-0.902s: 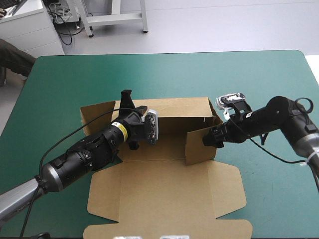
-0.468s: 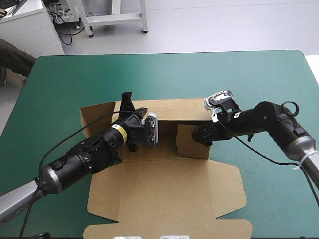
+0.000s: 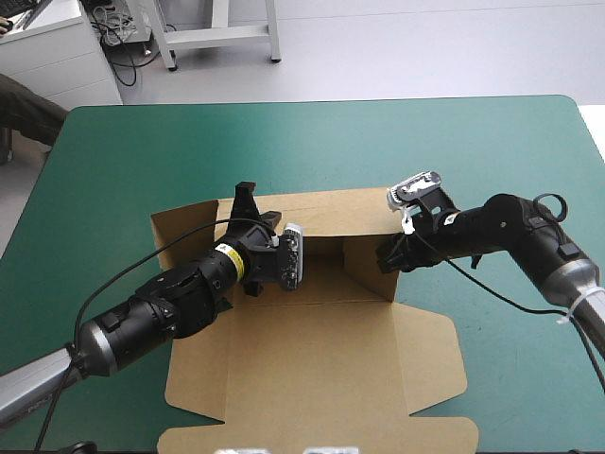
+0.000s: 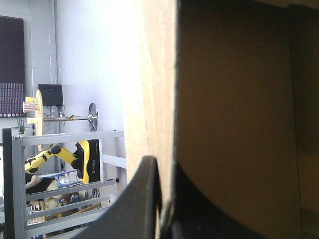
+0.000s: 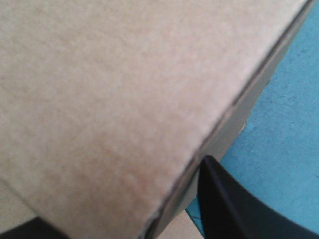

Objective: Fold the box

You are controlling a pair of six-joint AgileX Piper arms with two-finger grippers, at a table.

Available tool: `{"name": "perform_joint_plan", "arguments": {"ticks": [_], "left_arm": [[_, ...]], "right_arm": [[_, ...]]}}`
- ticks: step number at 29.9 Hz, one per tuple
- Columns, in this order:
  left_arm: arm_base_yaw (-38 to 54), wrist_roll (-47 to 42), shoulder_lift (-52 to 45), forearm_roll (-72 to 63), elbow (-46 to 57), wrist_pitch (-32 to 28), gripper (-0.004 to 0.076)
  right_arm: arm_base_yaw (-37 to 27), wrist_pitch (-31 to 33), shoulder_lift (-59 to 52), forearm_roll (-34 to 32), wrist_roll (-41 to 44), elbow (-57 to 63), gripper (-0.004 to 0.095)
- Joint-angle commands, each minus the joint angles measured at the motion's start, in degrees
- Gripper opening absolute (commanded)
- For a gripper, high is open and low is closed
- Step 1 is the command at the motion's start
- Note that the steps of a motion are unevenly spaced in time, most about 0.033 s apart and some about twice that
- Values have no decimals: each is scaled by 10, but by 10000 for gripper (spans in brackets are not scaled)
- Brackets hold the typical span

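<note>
From where I stand, the left gripper (image 3: 248,195) is nearly closed, pinching the left end of the raised far wall (image 3: 331,202) of the flat-cut brown cardboard box (image 3: 312,369). In its wrist view one black finger (image 4: 144,199) lies against the wall's pale outer face and the other sits dark on the shadowed inner face, with the board's edge running up between them. The right gripper (image 3: 386,255) is wider open, still closing on the upright side flap (image 3: 369,270) at the box's right end. Up close, one of its black fingers (image 5: 229,209) presses the flap's outer side, and only a sliver of the other shows across the board. The flap stands turned inward, close against the far wall's right end. The box sits in the middle of the teal-green table cover (image 3: 378,142). Its broad base and lid panels lie flat toward the near edge, and a side panel (image 3: 184,225) spreads out to the left behind the left arm. That arm reaches across the box's left part, hiding the board beneath it.
</note>
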Motion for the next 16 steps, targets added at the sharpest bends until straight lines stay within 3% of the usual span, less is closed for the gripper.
{"name": "perform_joint_plan", "arguments": {"ticks": [1, 2, 3, 7, 16], "left_arm": [[-12, -11, 4, -50, 6, -4, -32], [-12, -13, 4, -50, 6, -4, -31], [-12, -16, 4, -50, 6, -7, -29], [-12, -17, -4, -51, -3, -16, 32], [-31, -17, -49, -60, -51, -44, 365]], "right_arm": [[0, -9, -17, 49, -2, -18, 104], [0, -9, -17, 50, -2, -18, 12], [0, -11, -17, 50, -3, -18, -16], [0, -44, -17, 41, 14, -18, -3], [0, -160, -17, -127, 195, -19, -2]]}}
